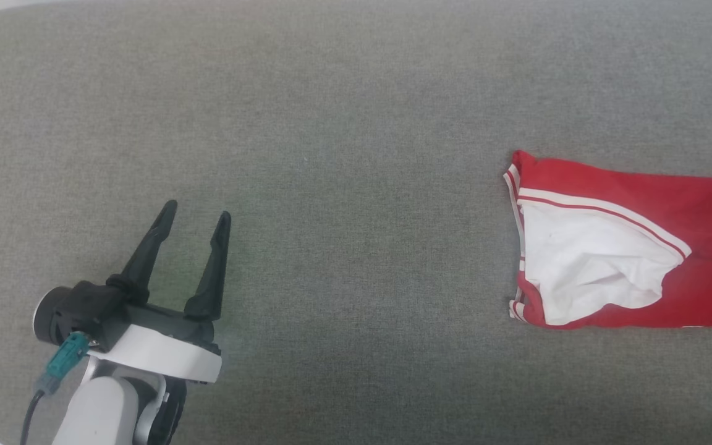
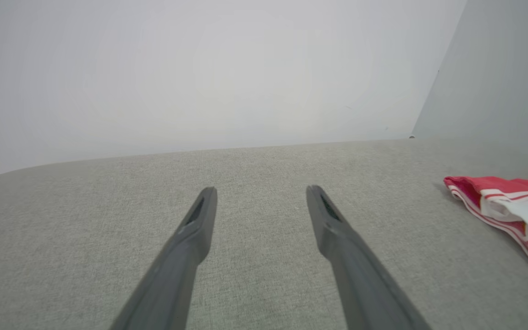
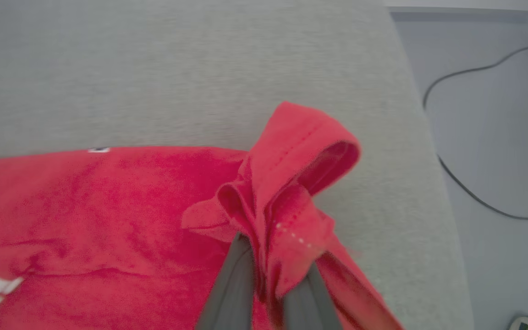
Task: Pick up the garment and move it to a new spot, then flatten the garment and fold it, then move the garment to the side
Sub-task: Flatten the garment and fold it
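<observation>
The garment [image 1: 615,247], a red jersey with a white sleeve and striped trim, lies folded at the right of the grey surface and runs off the head view's right edge. The left wrist view has the garment [image 2: 516,211] at its right edge. My left gripper [image 1: 197,214] rests open at the lower left, far from the cloth, nothing between its fingers [image 2: 200,220]. In the right wrist view my right gripper [image 3: 271,275] is shut on a bunched red fold of the garment [image 3: 287,183], lifted a little above the surface near its edge.
The grey fabric surface [image 1: 343,154] spreads wide between my left gripper and the jersey. In the right wrist view its edge drops to a pale floor [image 3: 497,137] with a dark cable [image 3: 452,174]. A white wall [image 2: 200,68] stands behind the surface.
</observation>
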Available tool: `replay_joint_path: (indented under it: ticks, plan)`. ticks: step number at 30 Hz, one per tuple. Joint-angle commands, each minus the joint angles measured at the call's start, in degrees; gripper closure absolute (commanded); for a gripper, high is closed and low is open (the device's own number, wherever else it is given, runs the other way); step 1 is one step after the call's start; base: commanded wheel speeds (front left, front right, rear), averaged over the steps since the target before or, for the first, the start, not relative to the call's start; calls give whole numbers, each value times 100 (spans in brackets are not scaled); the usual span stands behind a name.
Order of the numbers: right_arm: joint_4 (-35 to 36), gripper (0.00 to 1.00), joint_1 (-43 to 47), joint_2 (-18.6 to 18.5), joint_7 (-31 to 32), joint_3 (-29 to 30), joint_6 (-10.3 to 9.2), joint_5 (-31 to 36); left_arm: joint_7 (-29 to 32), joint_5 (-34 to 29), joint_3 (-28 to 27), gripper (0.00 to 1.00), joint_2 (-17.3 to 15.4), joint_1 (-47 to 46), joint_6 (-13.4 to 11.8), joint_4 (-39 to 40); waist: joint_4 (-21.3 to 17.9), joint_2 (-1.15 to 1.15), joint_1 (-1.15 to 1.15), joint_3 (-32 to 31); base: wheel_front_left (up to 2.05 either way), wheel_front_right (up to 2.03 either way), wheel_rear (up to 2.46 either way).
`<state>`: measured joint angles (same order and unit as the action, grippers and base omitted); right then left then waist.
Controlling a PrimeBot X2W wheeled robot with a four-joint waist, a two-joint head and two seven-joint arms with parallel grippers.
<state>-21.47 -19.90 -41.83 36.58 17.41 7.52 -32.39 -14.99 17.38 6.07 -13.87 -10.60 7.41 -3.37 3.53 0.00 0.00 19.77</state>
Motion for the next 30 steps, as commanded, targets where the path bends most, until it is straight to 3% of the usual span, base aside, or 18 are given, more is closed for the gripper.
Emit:
replay_joint_path:
  ticks: [1,6,12,23,30]
  plan:
    - [387,100,51,117,103,-285,-6,-273,-22,-44,-36,0,25,95,8,-11,-19,0,0,-53,0,0,0]
    - [1898,100,270,382,646,-1260,-6,-832,-23,-102,-33,0,101,108,8,-20,50,0,0,-137,0,0,0]
    - [2812,100,175,570,1086,-2027,-5,-943,-23,-72,61,0,221,36,8,-71,263,0,0,-136,0,0,0]
    - [3033,100,-136,879,1361,-2934,-3,-835,-23,7,218,0,400,-97,8,-84,720,0,0,-12,0,0,0]
    - [2794,100,-260,873,1269,-3172,-3,-759,-23,-17,300,0,482,-180,8,-125,864,0,0,69,0,0,0]
